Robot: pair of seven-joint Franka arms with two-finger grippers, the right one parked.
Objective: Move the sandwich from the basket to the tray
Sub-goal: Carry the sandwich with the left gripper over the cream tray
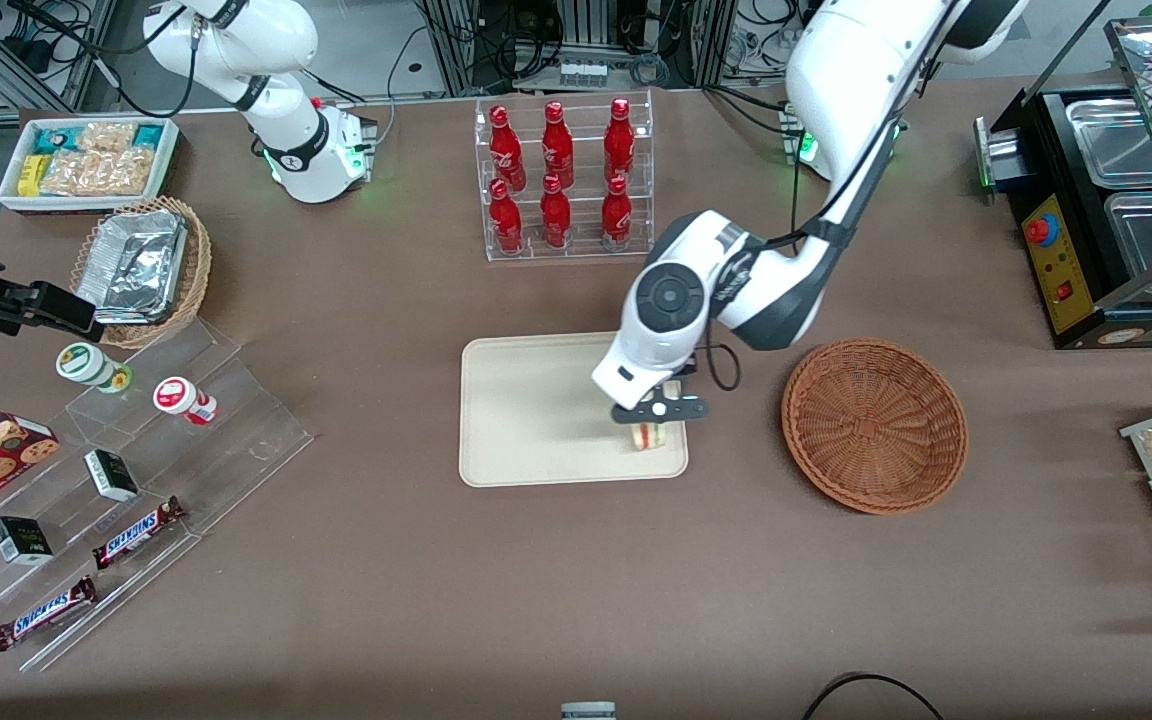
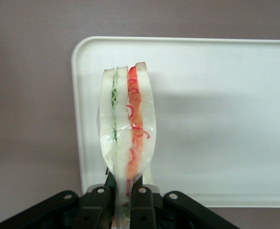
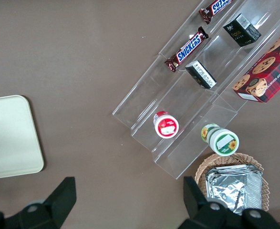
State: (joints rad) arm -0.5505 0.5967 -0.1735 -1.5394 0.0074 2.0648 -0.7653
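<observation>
Closest to the front camera, on the brown desk point(image 1: 536, 600), clear steps point(image 1: 116, 500) hold two Snickers bars point(image 1: 141, 531) and small dark boxes point(image 1: 112, 474), toward the parked arm's end.

A bit farther from the camera lies the cream tray point(image 1: 526, 420). The hand point(image 1: 658, 412) hangs over the tray's corner that is nearest the camera and closest to the basket. The wrist view shows its two black fingers point(image 2: 142, 202) closed tight on one end of the sandwich point(image 2: 126, 126). The sandwich sticks out from between the fingers over the edge of the tray point(image 2: 202, 119), standing on its thin side, so the green and red layers show as stripes through the clear wrap. In the front view the sandwich point(image 1: 648, 435) peeks out just under the hand, over the tray. I cannot tell if it touches the tray.

Beside the tray, toward the working arm's end, sits the round brown basket point(image 1: 874, 424). The hand is well apart from it.

Farther from the camera than the tray stands a clear rack of red bottles point(image 1: 561, 175). Toward the parked arm's end, a lighter basket point(image 1: 191, 265) holds foil pans, and a white bin point(image 1: 86, 160) holds snack packs.
</observation>
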